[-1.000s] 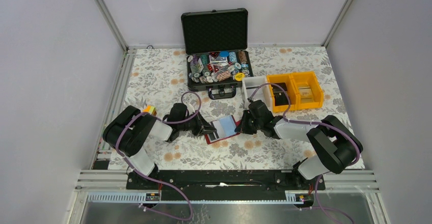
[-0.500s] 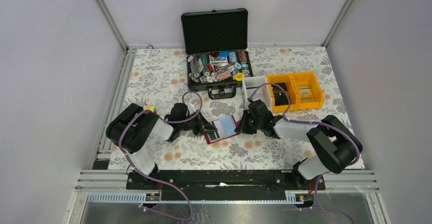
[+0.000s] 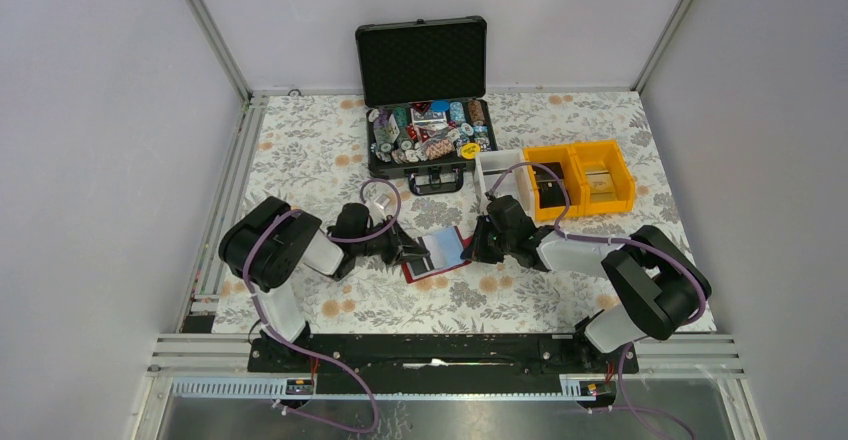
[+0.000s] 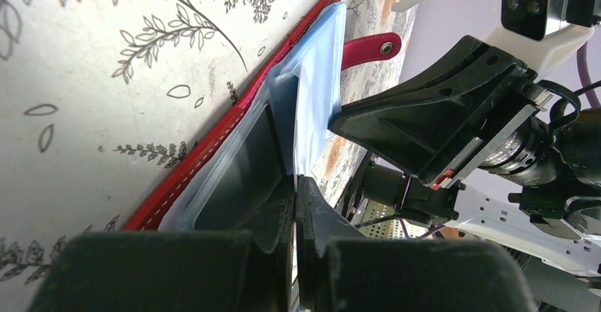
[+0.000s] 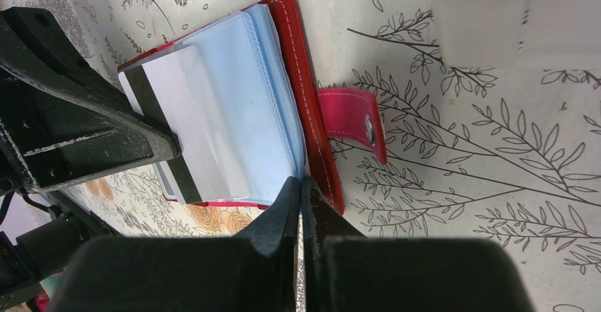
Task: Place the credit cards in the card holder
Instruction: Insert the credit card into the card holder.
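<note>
The card holder (image 3: 445, 255) lies open on the flowered cloth, dark red with pale blue plastic sleeves (image 5: 262, 92) and a snap tab (image 5: 351, 117). My left gripper (image 4: 295, 179) is shut on a white credit card (image 5: 181, 106) with a black stripe. The card's far part lies among the sleeves. In the top view the left gripper (image 3: 415, 252) sits at the holder's left edge and the right gripper (image 3: 478, 250) at its right edge. My right gripper (image 5: 301, 181) is shut on the sleeves' edge by the red cover (image 5: 312, 135).
An open black case (image 3: 425, 100) full of poker chips stands behind the holder. A white bin (image 3: 497, 170) and two yellow bins (image 3: 582, 175) sit at the right, one holding a pale flat item (image 3: 600, 182). Cage walls stand on both sides.
The left arm's elbow has swung right, toward the holder. The left gripper has crept slightly toward the holder with the card. The right arm has not moved.
</note>
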